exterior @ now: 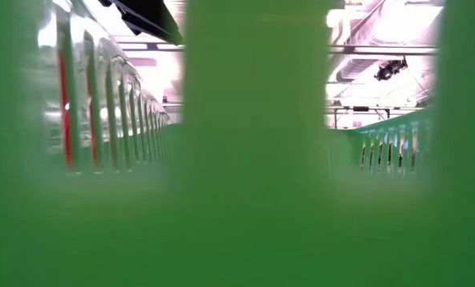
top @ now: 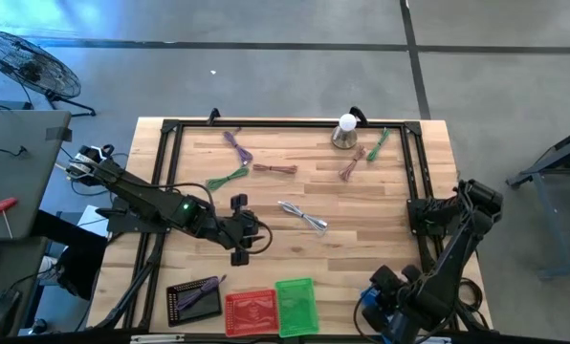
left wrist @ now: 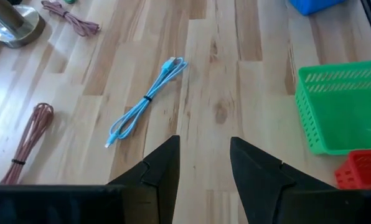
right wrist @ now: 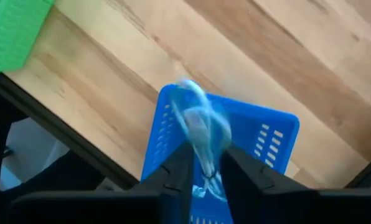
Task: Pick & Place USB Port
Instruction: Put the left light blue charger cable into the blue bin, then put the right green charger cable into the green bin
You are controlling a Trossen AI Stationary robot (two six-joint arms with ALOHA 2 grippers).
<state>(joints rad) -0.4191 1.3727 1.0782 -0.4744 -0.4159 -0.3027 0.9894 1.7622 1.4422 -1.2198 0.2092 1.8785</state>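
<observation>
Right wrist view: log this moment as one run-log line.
right gripper over blue basket, jaws parted, pale cable between them | left gripper open, above table, near light-blue cable

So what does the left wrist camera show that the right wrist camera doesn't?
Only the left wrist view: a light blue cable lying loose on the wood, two brown cables, a metal weight, a red basket, and the left hand open over bare table. Only the right wrist view: the right hand over the blue basket, a pale cable between its fingers. Both show the green basket and the wooden tabletop.
</observation>
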